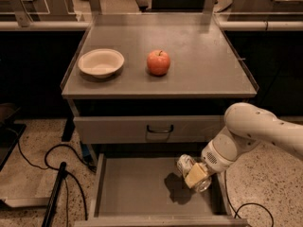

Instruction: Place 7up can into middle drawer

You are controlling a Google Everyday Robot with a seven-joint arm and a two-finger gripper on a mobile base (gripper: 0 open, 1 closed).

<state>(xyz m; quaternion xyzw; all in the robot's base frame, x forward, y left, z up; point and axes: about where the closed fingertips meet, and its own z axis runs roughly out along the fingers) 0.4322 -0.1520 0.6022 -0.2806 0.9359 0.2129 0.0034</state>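
Observation:
The 7up can (186, 164), silver with a shiny end, is held on its side in my gripper (194, 175), whose pale fingers (195, 175) are shut on it. Can and gripper hang just above the right part of the open middle drawer (137, 190), a wide shallow grey metal drawer with a bare floor. They cast a dark shadow on the drawer floor to their left. My white arm (255, 131) reaches in from the right.
A closed grey drawer front with a black handle (159, 129) sits above the open drawer. On the cabinet top stand a white bowl (101, 62) and a red apple (158, 62). Black cables (52, 160) and a black pole (54, 193) lie on the floor at left.

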